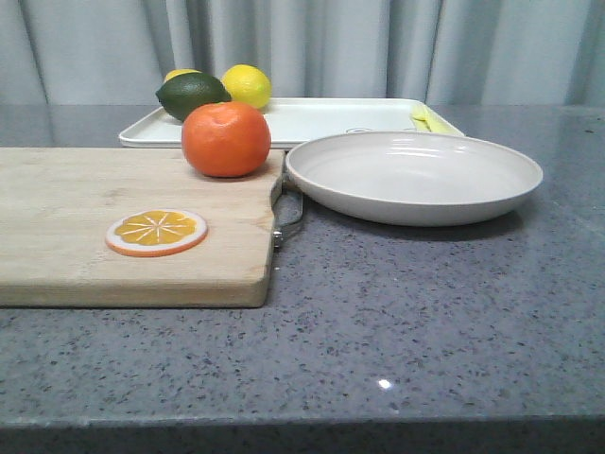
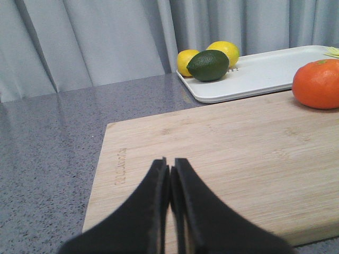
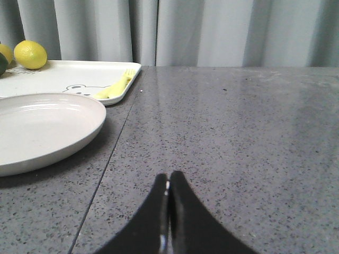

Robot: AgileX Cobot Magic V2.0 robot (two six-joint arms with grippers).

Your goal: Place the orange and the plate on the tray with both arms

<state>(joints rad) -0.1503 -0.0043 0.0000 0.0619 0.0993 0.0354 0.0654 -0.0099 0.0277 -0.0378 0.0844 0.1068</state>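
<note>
Two black grippers show only in their own wrist views, and both have their jaws pressed together on nothing. The left gripper (image 2: 170, 182) hangs over the near part of the wooden cutting board (image 1: 113, 222); the right gripper (image 3: 169, 193) hangs over bare grey speckled countertop (image 1: 425, 322), with the plate (image 1: 414, 176) near it on the counter.

On the board's far right corner sits the orange (image 1: 226, 139), and nearer the front lies a flat orange slice disc (image 1: 156, 232). A metal handle (image 1: 289, 214) sticks out from the board's right edge, running under the plate's left rim. The plate is wide, off-white and holds nothing.

Behind both lies the tray (image 1: 321, 121), white and rectangular. On its left end rest a dark green lime (image 1: 192, 95) and a yellow lemon (image 1: 247, 85), with a second yellow fruit (image 1: 180, 74) partly hidden behind the lime. At its right end lies a small pale yellow fork (image 3: 115, 87), beside a faint printed bear (image 3: 80, 88).

Grey pleated curtains (image 1: 378, 47) close off the back
</note>
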